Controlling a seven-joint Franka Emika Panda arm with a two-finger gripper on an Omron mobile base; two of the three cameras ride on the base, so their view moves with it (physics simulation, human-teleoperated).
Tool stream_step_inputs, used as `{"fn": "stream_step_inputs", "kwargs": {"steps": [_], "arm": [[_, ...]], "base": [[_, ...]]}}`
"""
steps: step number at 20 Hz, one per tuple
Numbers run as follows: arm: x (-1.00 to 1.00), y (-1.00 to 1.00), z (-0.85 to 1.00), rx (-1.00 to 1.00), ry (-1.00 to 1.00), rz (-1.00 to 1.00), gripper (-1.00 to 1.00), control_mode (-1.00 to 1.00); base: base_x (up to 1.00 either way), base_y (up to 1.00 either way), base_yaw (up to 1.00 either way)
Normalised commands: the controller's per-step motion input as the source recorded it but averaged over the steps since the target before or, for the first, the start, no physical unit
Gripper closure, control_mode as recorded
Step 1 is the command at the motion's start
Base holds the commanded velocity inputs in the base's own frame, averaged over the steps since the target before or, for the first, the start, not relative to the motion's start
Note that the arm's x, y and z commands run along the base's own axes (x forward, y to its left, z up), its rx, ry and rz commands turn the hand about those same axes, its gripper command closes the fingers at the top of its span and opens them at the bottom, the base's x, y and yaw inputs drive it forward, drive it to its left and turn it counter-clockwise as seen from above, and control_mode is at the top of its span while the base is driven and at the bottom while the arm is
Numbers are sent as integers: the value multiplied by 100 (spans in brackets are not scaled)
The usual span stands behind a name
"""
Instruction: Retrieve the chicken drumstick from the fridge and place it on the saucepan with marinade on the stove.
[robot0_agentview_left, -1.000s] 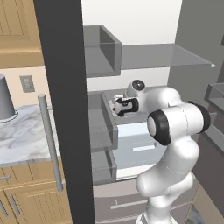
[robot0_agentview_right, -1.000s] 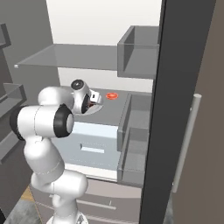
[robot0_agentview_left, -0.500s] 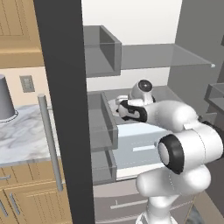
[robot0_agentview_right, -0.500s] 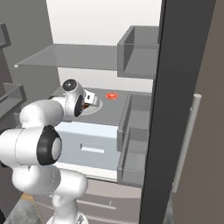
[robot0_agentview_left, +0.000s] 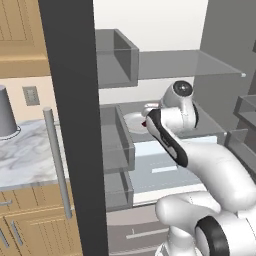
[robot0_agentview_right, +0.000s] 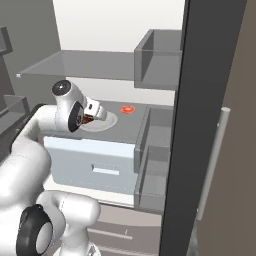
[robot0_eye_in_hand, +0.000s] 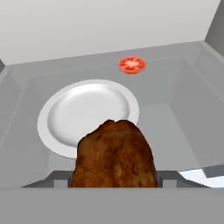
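Hand view: the drumstick (robot0_eye_in_hand: 114, 154), a dark reddish-brown lump, sits between the fingers at the bottom of the picture, the jaws half closed and clamped on its sides, so the gripper (robot0_eye_in_hand: 114, 177) has the meat in hand. Just beyond it lies a white plate (robot0_eye_in_hand: 89, 116), bare, on the grey shelf (robot0_eye_in_hand: 175, 113) of the fridge; the drumstick appears lifted clear of the plate, though contact at its hidden underside cannot be ruled out. Farther back on the same shelf, well apart from the plate, lies a flat red-orange slice (robot0_eye_in_hand: 132, 64), which is not part of the task. In the right base view the gripper (robot0_agentview_right: 92, 114) hangs at the near edge of the plate (robot0_agentview_right: 106, 121), with a dark reddish scrap of the drumstick (robot0_agentview_right: 88, 119) visible at the fingers and the slice (robot0_agentview_right: 128, 109) behind. In the left base view the wrist sits to the right of the plate (robot0_agentview_left: 134, 121), inside the open fridge (robot0_agentview_left: 165, 65), with the door (robot0_agentview_left: 70, 125) swung wide. Progress, judged from these pictures: the fridge stands open and the drumstick is grasped, so the retrieval is nearly complete. Remaining steps are to draw the arm out of the fridge, travel to the stove, and set the drumstick in the saucepan with the marinade.
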Motion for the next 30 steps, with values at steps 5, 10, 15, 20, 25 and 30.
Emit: {"fn": "stream_step_inputs", "kwargs": {"steps": [5, 10, 15, 20, 25, 30], "arm": [[-100, -31, 66, 0, 18, -8, 100, -100], [-100, -37, 9, 0, 9, -5, 100, -100], [-100, -25, 37, 1, 1, -2, 100, -100], [-88, 1, 75, 0, -13, 0, 100, -100], [-51, 2, 96, 0, -15, 0, 100, -100], [-13, 1, 46, 0, -6, 0, 100, -100]], "base": [[0, 0, 0], [0, 0, 0], [0, 0, 0], [0, 0, 0], [0, 0, 0], [0, 0, 0]]}}
